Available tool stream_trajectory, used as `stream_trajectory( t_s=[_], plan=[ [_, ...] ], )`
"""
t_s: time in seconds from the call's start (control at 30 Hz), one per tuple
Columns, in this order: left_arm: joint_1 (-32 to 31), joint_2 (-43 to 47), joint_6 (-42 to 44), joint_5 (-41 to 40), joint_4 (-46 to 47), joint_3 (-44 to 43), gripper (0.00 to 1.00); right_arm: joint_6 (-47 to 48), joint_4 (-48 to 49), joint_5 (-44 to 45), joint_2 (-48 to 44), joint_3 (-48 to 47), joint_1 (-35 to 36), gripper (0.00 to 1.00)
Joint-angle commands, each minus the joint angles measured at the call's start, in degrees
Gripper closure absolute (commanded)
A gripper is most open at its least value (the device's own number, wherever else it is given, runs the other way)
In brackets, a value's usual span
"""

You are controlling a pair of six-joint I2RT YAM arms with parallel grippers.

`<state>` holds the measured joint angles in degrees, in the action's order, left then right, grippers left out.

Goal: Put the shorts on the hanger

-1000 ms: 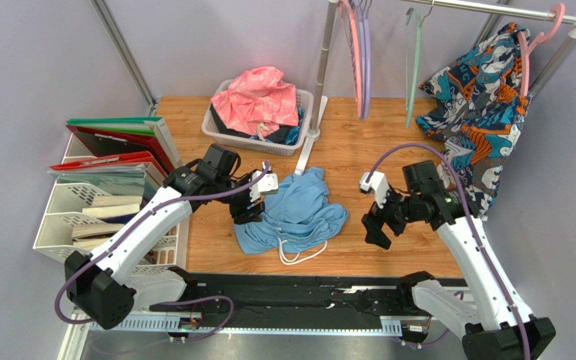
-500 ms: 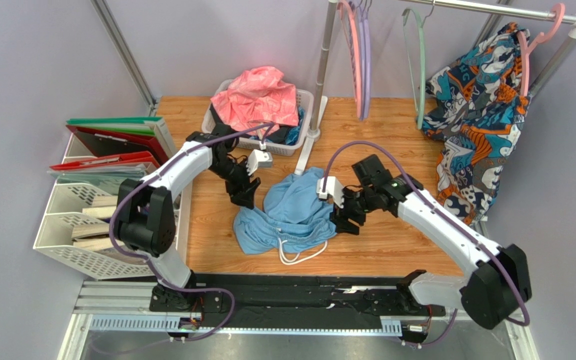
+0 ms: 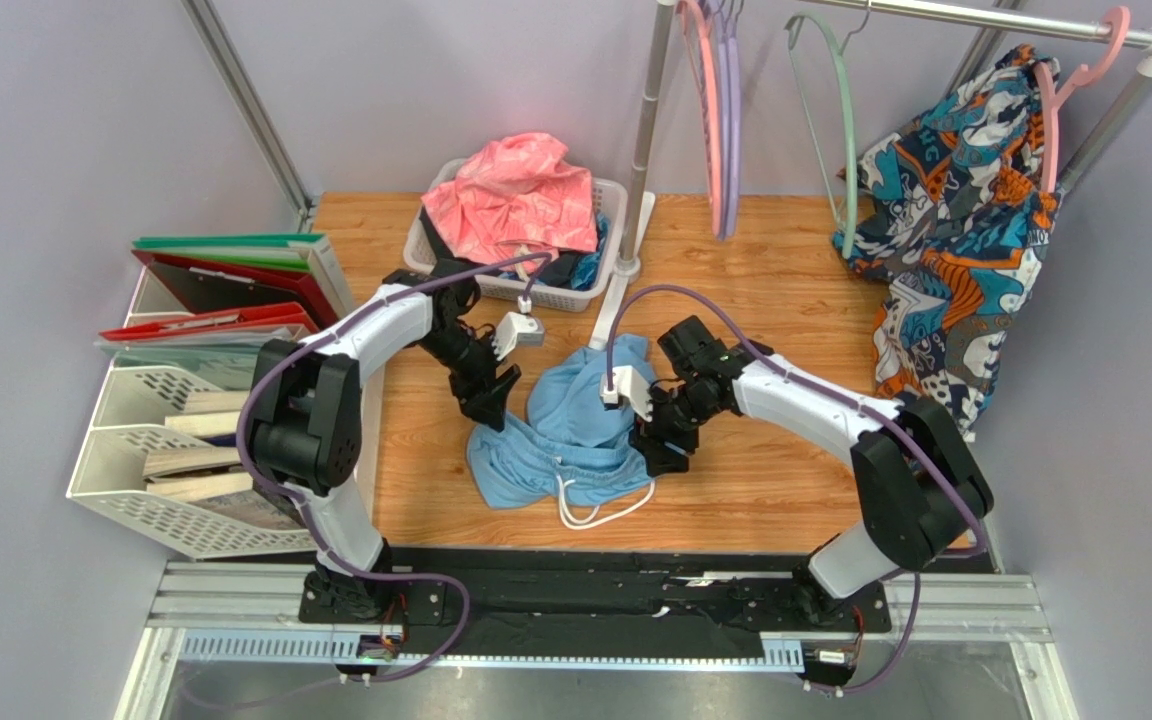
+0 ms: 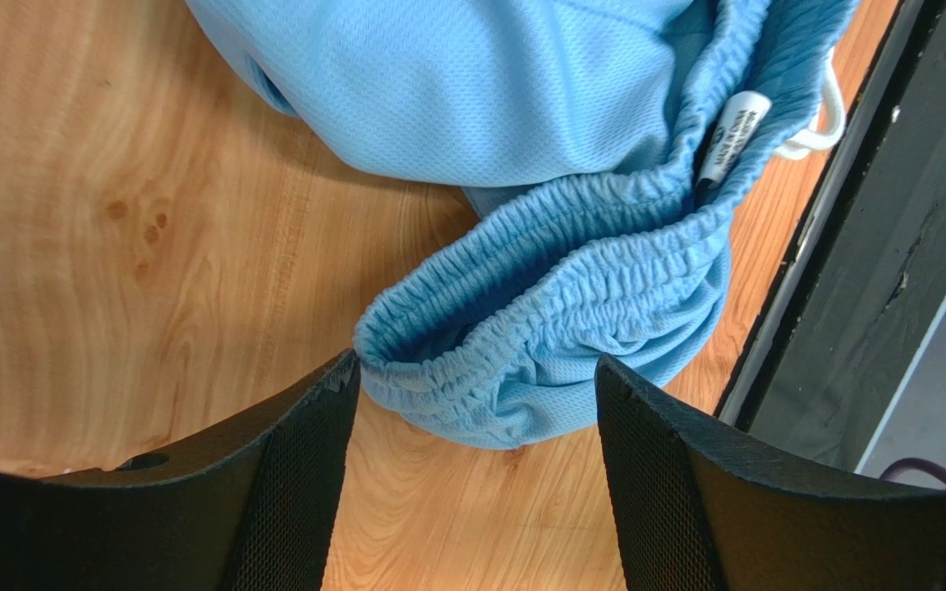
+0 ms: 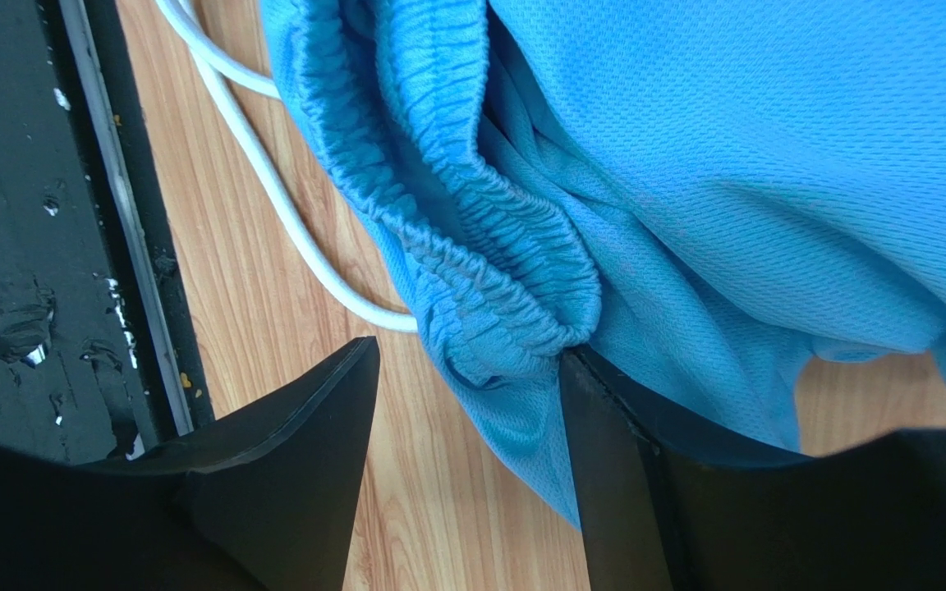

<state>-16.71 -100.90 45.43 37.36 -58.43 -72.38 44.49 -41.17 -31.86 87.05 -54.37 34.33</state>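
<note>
The light blue shorts (image 3: 585,428) lie crumpled on the wooden table, with the white drawstring (image 3: 597,515) looping out at the near edge. My left gripper (image 3: 489,402) is open at the shorts' left edge; in the left wrist view its jaws straddle the elastic waistband (image 4: 540,339). My right gripper (image 3: 662,450) is open at the shorts' right edge; in the right wrist view the waistband (image 5: 490,265) bunches between its jaws, against the right finger (image 5: 614,493). The mint-green hanger (image 3: 838,120) hangs on the rail at the back.
A white basket (image 3: 432,255) with a pink cloth (image 3: 515,195) stands at the back. Pink and lilac hangers (image 3: 717,120) and a teal-orange garment (image 3: 958,225) hang from the rail. File trays (image 3: 207,405) stand on the left. A black rail (image 3: 612,578) runs along the table's near edge.
Both arms have swung in toward the shorts: the right gripper moved left to the shorts' right edge, the left gripper shifted to their left edge. The mint-green hanger has swung on the rail.
</note>
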Motion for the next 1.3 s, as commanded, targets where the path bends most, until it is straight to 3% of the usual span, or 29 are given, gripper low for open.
stream_trajectory(
  t_s=[0.0, 0.27, 0.4, 0.43, 0.47, 0.5, 0.53, 0.63, 0.83, 0.97, 1.1, 1.27],
  plan=[
    [0.4, -1.9, 1.6, 0.1, 1.7, 1.1, 0.25, 1.4, 3.5, 0.0, 3.1, -0.9, 0.2, 0.4],
    [0.4, -2.9, 3.5, 0.8, 1.7, 2.5, 0.24, -1.5, 4.9, -1.2, 3.6, -1.5, 0.3, 0.47],
    [0.4, -3.4, 3.0, 0.9, 2.7, 2.7, 0.29, -2.5, 5.1, -0.4, 3.7, -1.6, 0.3, 0.71],
    [0.4, -3.5, 2.9, 1.1, 2.7, 2.5, 0.33, -2.8, 5.0, -0.2, 3.7, -1.8, 0.3, 0.77],
    [0.4, -3.4, 2.6, 1.6, 2.5, 2.2, 0.46, -3.3, 4.5, 0.0, 3.5, -2.1, 0.3, 0.91],
    [0.4, -3.1, 2.6, 1.9, 2.0, 1.9, 0.55, -3.6, 3.4, 0.5, 2.9, -2.6, 0.3, 0.97],
    [0.4, -2.4, 2.5, 3.1, 1.7, 1.7, 0.71, -4.0, 2.7, 0.8, 2.3, -3.0, 0.3, 1.0],
    [0.4, 2.4, 0.9, 5.5, -0.3, 1.4, 1.0, -6.0, -1.5, 1.6, -2.5, -5.0, 0.0, 1.0],
    [0.4, 17.2, -4.7, 8.7, -6.8, -4.2, 1.0, -9.3, -10.4, 5.3, -16.9, -11.6, -1.2, 1.0],
    [0.4, 26.3, -12.5, 7.8, -7.0, -15.4, 1.0, -11.4, -13.0, 11.6, -23.0, -22.3, -1.3, 1.0],
    [0.3, 29.2, -18.4, 7.3, -7.2, -27.9, 1.0, -12.5, -15.0, 19.0, -25.5, -33.6, -1.4, 1.0],
    [-0.6, 29.9, -22.0, 9.0, -11.3, -42.6, 1.0, -14.2, -20.4, 19.4, -26.4, -46.7, -1.2, 1.0]
  ],
)
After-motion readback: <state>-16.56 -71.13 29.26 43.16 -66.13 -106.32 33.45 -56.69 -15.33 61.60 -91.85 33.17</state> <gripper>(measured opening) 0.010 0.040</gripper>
